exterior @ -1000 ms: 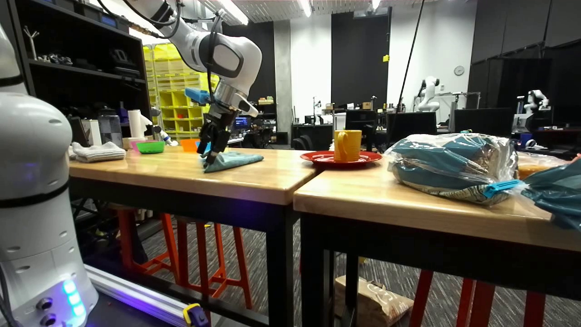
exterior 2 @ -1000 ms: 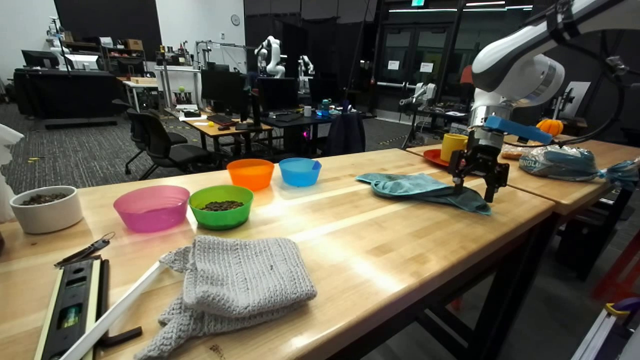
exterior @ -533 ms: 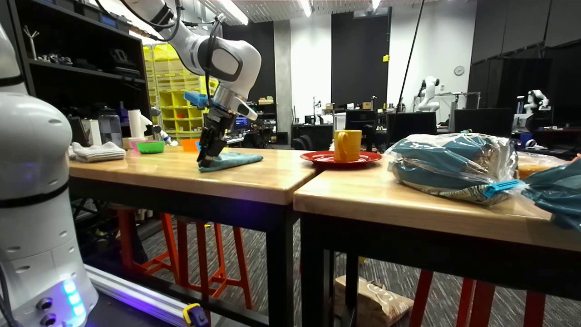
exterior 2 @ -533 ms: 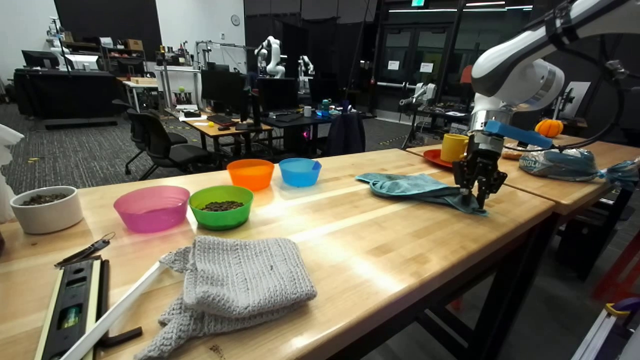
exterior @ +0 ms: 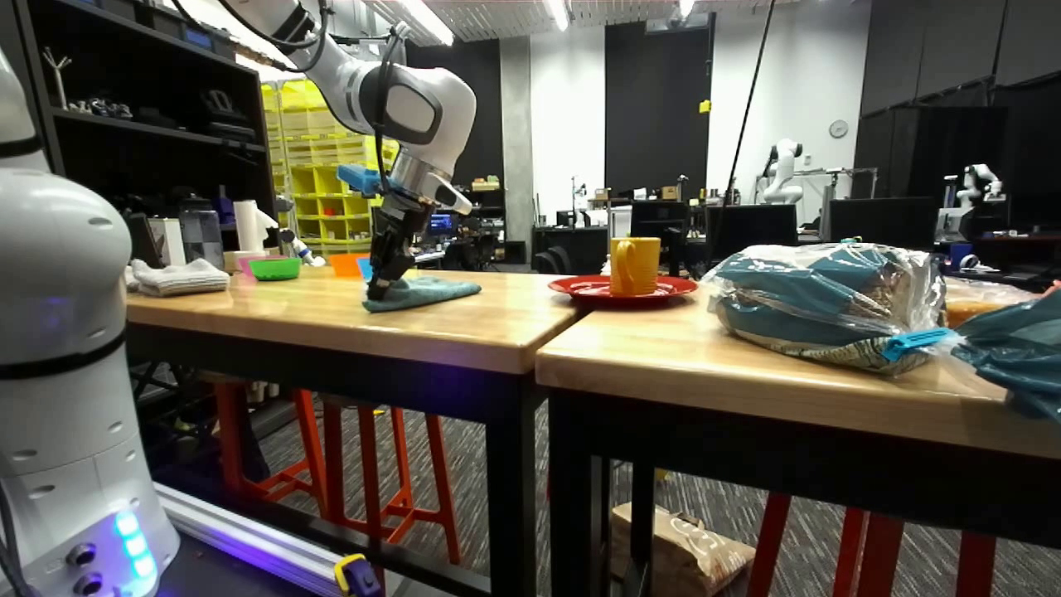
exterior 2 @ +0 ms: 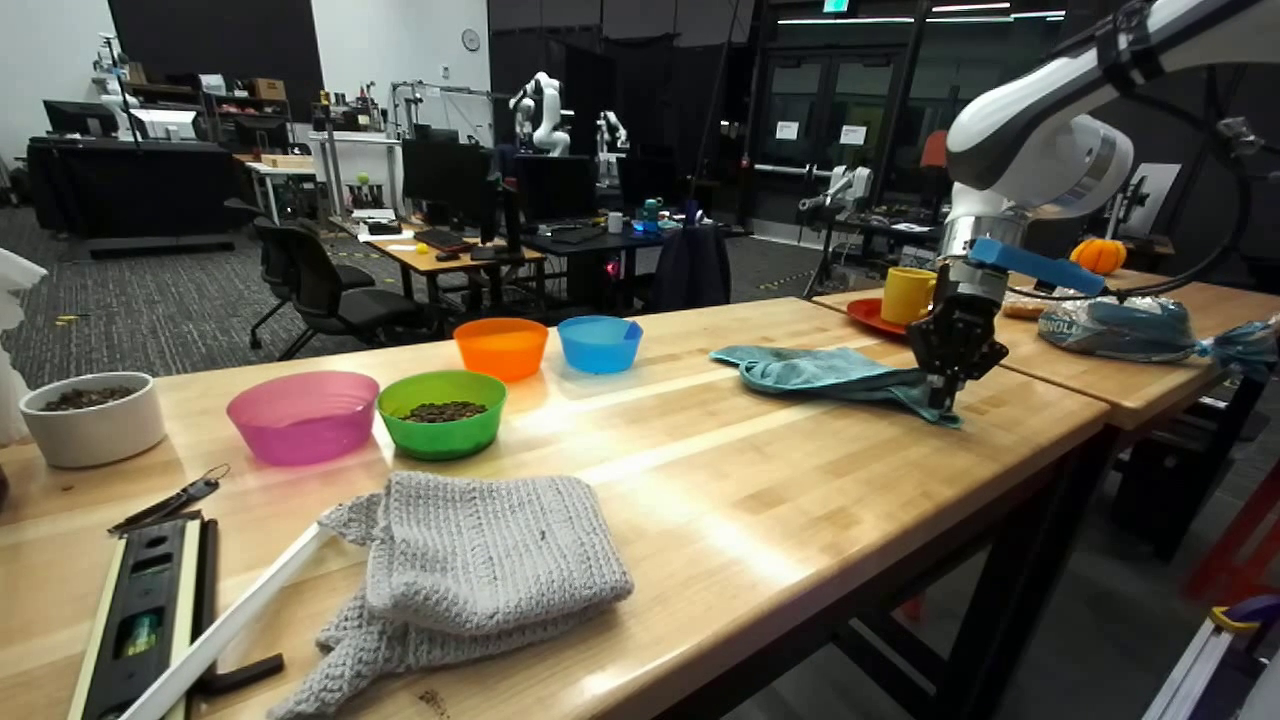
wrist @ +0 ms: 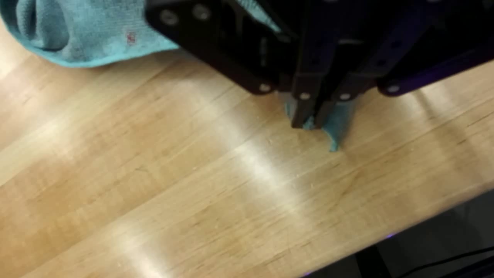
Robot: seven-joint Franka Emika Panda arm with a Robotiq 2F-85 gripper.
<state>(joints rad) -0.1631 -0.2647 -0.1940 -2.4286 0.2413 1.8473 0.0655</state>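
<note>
Blk hand (wrist: 310, 125) clamps end of teal fabric cloth (exterior 2: 825, 372), w/ rest on wood bench (exterior 2: 710, 485). Round blue bowl (exterior 2: 598, 352) sits apart fr hand.

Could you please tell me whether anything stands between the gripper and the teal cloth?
Nothing visible does: the gripper is shut on one end of the teal cloth, which shows between its fingertips.

In an exterior view, a butcher-block worktable (exterior 2: 720, 490) carries a grey knitted cloth (exterior 2: 490, 550) on the near side, with a spirit level (exterior 2: 150, 600) to its left. Farther back, left to right, stand a white bowl (exterior 2: 92, 435), a pink bowl (exterior 2: 303, 430), a green bowl (exterior 2: 442, 440), an orange bowl (exterior 2: 500, 350) and a blue bowl (exterior 2: 598, 347). A teal towel (exterior 2: 820, 372) lies rumpled toward the right. Beyond the seam, an adjoining table (exterior 2: 1090, 385) bears a bread bag (exterior 2: 1115, 330).
</note>
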